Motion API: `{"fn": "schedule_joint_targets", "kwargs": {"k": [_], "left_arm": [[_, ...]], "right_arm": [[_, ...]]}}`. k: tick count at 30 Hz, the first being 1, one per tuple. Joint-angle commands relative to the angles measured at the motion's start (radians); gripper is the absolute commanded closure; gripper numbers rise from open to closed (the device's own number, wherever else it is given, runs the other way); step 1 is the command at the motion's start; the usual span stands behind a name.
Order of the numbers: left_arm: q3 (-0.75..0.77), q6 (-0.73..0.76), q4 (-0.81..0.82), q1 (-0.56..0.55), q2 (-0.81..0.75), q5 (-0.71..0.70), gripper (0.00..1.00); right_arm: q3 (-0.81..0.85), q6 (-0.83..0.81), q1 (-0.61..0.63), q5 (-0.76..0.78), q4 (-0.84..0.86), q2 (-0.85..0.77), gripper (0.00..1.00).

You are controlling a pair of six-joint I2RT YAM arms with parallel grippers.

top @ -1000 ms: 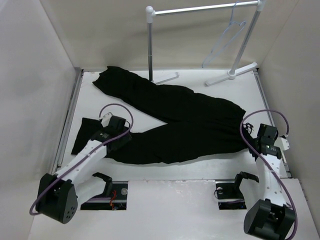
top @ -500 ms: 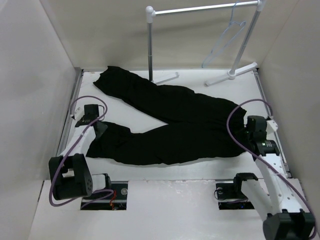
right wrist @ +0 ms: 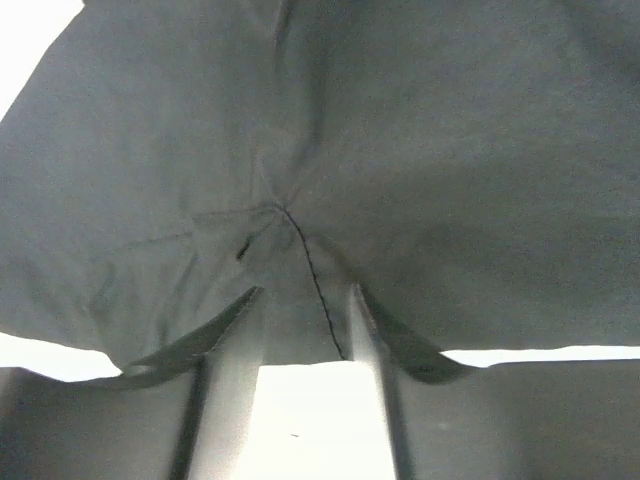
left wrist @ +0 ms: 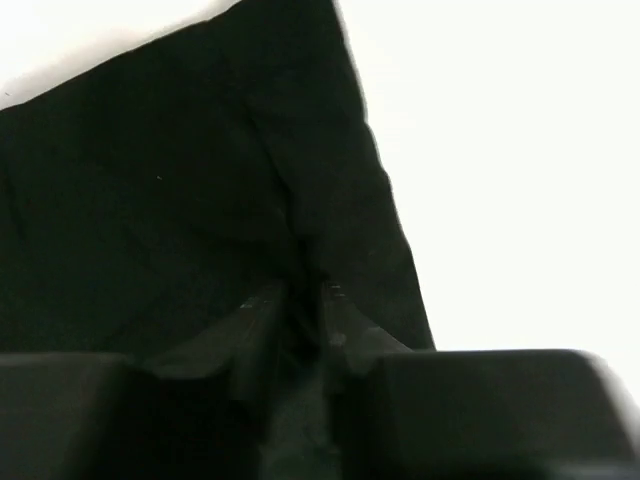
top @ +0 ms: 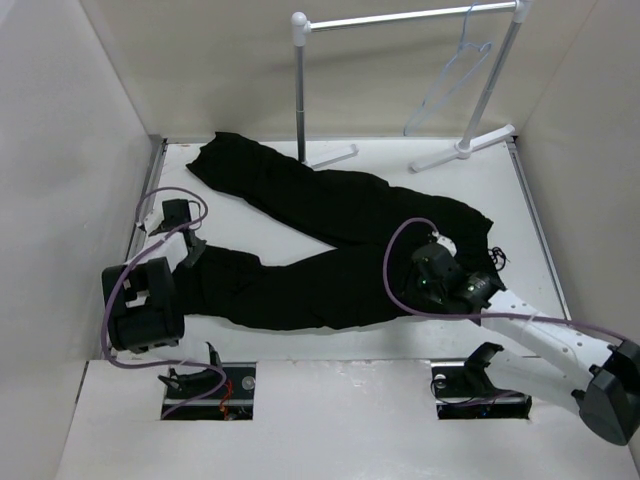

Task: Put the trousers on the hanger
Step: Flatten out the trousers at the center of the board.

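While the trousers (top: 340, 240) lie across the table (top: 480, 180), the hanger (top: 450, 85) hangs above its far right corner.
Left wrist: my left gripper (left wrist: 298, 300) pinches leg cloth, likely to lift it; right wrist: my right gripper (right wrist: 305, 300) gapes at the seam, holding nothing.

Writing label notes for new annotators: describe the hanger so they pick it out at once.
At the far edge of the white table stands a white-and-metal rail stand. From the right end of its bar hangs the thin pale bluish-white triangular hanger, tilted beside the right upright. It is wire-slender, unlike the thick poles around it.
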Motion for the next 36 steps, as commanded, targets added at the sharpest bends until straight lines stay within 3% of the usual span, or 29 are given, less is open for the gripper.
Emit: {"fn": "schedule_joint_targets", "kwargs": {"k": [1,7,9,15,24,27,29,32,34,36], "left_arm": [[0.030,0.017,0.010,0.037,0.002,-0.013,0.92],[-0.023,0.041,-0.104,0.093,-0.193,-0.051,0.99],[-0.027,0.049,-0.174,0.094,-0.272,-0.060,0.99],[0.030,0.101,-0.381,0.091,-0.383,-0.071,0.97],[0.226,0.113,-0.303,0.173,-0.034,-0.106,0.97],[0.302,0.116,-0.300,0.163,0.051,-0.134,0.97],[0.332,0.116,-0.313,0.171,0.113,-0.148,0.95],[0.336,0.115,-0.319,0.173,0.143,-0.161,0.83],[0.313,0.109,-0.305,0.167,0.094,-0.177,0.67],[0.286,0.100,-0.281,0.150,0.010,-0.190,0.52]], "right_arm": [[-0.011,0.022,0.016,0.027,0.054,0.003,0.49],[-0.085,0.011,-0.050,0.001,0.045,0.093,0.42],[-0.085,0.010,-0.051,-0.008,0.042,0.118,0.47],[-0.077,0.019,-0.045,-0.074,-0.001,0.147,0.46],[-0.083,0.073,-0.024,-0.094,-0.140,-0.017,0.66],[-0.051,0.077,-0.015,-0.079,-0.142,-0.039,0.61],[-0.019,0.088,0.008,-0.077,-0.141,-0.019,0.52],[0.024,0.094,0.076,-0.065,-0.086,0.048,0.35],[0.073,0.089,0.117,-0.062,-0.041,0.111,0.35],[0.125,0.079,0.155,-0.056,0.014,0.177,0.44]]}}
